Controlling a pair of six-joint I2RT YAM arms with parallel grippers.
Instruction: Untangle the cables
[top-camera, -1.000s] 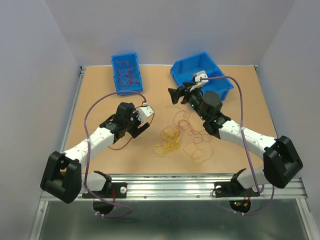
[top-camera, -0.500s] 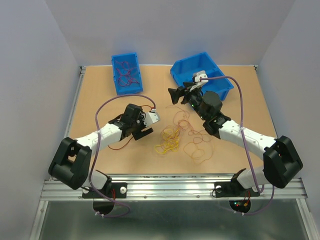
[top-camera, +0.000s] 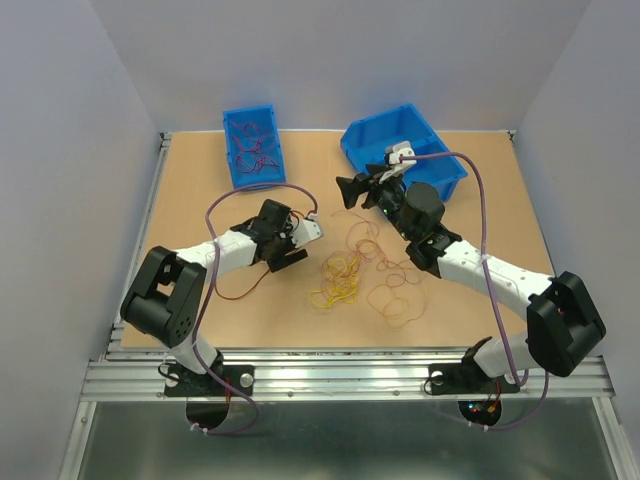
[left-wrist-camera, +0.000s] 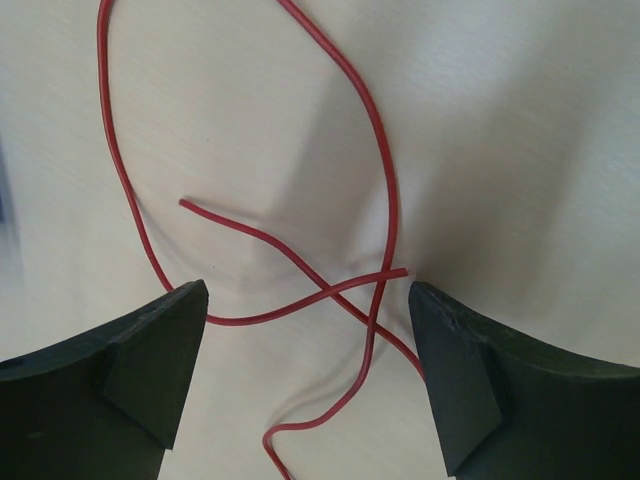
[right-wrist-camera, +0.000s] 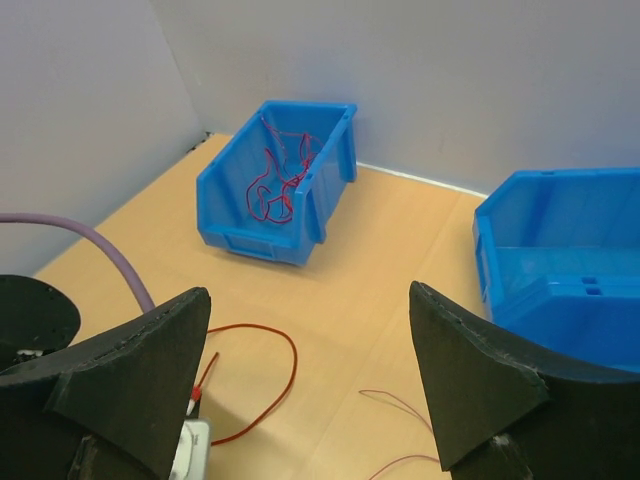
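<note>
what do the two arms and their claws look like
Both the left arm and right arm have white links with chunky black joints. A thick purple cable loops along each. The left claw and right claw have two broad, wedge-shaped matte black fingers.

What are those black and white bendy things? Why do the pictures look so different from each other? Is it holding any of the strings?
Those are two robot arms bolted to a table. One picture looks down from above. The other two come from small cameras on each arm's wrist, so the black wedges there are its own fingers. The left gripper is open above a loose red wire on the table. The right gripper is open too, facing a small blue bin with red wires inside and a bigger blue bin. A tangle of yellow and orange wires lies in the middle. Nothing is held.
</note>
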